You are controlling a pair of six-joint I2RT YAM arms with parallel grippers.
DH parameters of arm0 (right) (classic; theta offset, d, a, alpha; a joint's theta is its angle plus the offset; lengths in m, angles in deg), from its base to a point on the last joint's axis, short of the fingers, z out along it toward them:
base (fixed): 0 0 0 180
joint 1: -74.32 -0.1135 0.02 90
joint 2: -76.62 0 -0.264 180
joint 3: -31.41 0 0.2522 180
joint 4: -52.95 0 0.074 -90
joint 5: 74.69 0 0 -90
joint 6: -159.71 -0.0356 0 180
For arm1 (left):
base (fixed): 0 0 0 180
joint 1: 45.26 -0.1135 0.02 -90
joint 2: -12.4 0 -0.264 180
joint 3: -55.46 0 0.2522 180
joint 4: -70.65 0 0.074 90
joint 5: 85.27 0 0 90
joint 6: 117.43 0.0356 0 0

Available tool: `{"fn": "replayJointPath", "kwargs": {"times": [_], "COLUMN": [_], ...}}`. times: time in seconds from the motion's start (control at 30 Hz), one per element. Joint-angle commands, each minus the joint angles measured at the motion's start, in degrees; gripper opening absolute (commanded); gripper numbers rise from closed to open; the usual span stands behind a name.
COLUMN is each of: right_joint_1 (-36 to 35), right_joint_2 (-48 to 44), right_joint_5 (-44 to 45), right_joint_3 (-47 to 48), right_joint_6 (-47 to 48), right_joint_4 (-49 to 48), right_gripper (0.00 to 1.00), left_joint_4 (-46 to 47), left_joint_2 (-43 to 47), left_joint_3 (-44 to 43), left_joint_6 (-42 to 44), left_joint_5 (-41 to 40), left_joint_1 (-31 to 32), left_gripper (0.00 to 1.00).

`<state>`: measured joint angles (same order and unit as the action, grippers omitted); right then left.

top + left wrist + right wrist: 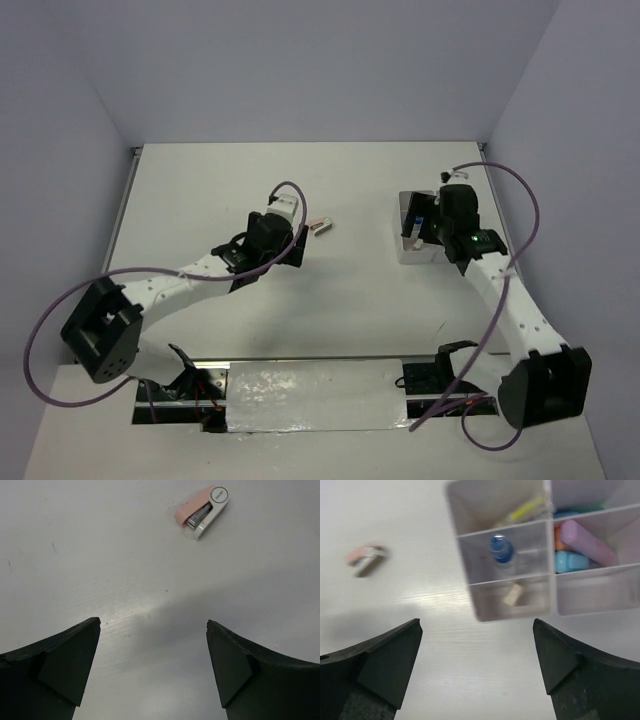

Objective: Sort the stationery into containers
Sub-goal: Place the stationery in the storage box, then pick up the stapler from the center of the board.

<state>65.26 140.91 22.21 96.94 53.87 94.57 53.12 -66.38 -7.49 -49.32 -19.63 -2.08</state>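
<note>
One pink-white stapler lies ahead of the left end effector.

L arm: base at near-left, white links reach fwd and rightward, lying low, black wrist at far end. L gripper: jaws spread wide, nothing between them, black fingertips angled down; whether tips touch surface can't tell from wrist cam. R arm: base at near-right, white link slants up and left, black wrist at top. R gripper: jaws also wide apart, empty, pointing down, held above surface. Purple cable loops off each arm. Arms well apart.
</note>
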Motion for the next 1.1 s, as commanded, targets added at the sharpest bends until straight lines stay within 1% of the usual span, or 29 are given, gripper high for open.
{"fn": "replayJointPath", "kwargs": {"times": [0.0, 0.07, 0.1, 0.13, 0.17, 0.23, 0.27, 0.3, 0.33, 0.47, 0.53, 0.57, 0.7, 0.87, 1.0, 1.03, 1.07], "right_joint_1": [-0.8, -1.2, -1.4, -1.6, -1.6, -1.8, -1.8, -1.9, -2.0, -3.5, -4.3, -5.0, -6.1, -6.2, -6.3, -6.3, -6.3], "right_joint_2": [-10.0, -14.0, -15.0, -15.8, -17.5, -19.2, -20.6, -21.5, -23.0, -26.7, -27.7, -27.8, -28.3, -29.0, -29.5, -29.6, -29.8], "right_joint_5": [-10.0, -13.6, -17.1, -18.7, -20.3, -25.3, -28.6, -28.6, -30.8, -33.8, -34.7, -35.0, -35.7, -36.0, -36.6, -36.6, -36.7], "right_joint_3": [1.4, 0.6, 0.1, -0.3, -1.1, -2.3, -3.1, -3.3, -3.6, -4.2, -4.0, -3.9, -2.8, -1.6, -1.1, -0.9, -0.7], "right_joint_6": [-1.0, -1.4, -1.4, -1.3, -1.1, -1.4, -1.1, -1.0, -1.0, -1.4, -1.6, -1.6, -1.5, -1.6, -1.9, -1.9, -1.9], "right_joint_4": [-0.5, -0.7, -0.4, -0.3, -0.3, -0.7, -0.8, -0.6, -0.5, -0.7, -0.7, -0.7, -0.4, -0.3, -0.4, -0.3, -0.3], "right_gripper": [1.0, 1.0, 1.0, 1.0, 1.0, 1.0, 1.0, 1.0, 1.0, 1.0, 1.0, 1.0, 1.0, 1.0, 1.0, 1.0, 1.0], "left_joint_4": [6.9, 9.0, 9.3, 9.3, 9.8, 10.7, 11.3, 11.6, 11.5, 9.6, 8.7, 8.3, 7.6, 5.8, 4.5, 4.7, 4.9], "left_joint_2": [-5.8, -10.4, -12.2, -15.4, -16.8, -21.2, -23.9, -24.0, -26.7, -33.3, -34.9, -35.5, -38.3, -41.0, -42.3, -42.6, -42.9], "left_joint_3": [-4.1, -6.9, -8.0, -10.8, -12.1, -15.2, -17.2, -17.3, -19.6, -26.0, -27.8, -28.4, -30.7, -33.1, -34.0, -33.8, -33.3], "left_joint_6": [5.5, 9.7, 10.9, 13.4, 15.2, 19.7, 22.5, 22.5, 25.0, 29.4, 30.2, 30.7, 31.0, 30.7, 31.3, 31.2, 31.1], "left_joint_5": [5.0, 7.1, 8.2, 9.1, 12.8, 15.1, 17.7, 18.2, 18.4, 18.2, 18.9, 21.1, 25.5, 28.5, 29.9, 29.6, 29.5], "left_joint_1": [-2.6, -2.7, -2.9, -3.0, -3.2, -3.4, -3.6, -3.7, -3.7, -4.5, -5.5, -5.9, -7.8, -10.0, -10.4, -10.4, -10.5], "left_gripper": [0.99, 0.99, 0.99, 0.99, 0.99, 0.99, 0.99, 0.99, 0.99, 0.99, 0.99, 0.99, 0.99, 0.97, 0.88, 0.88, 0.81]}}
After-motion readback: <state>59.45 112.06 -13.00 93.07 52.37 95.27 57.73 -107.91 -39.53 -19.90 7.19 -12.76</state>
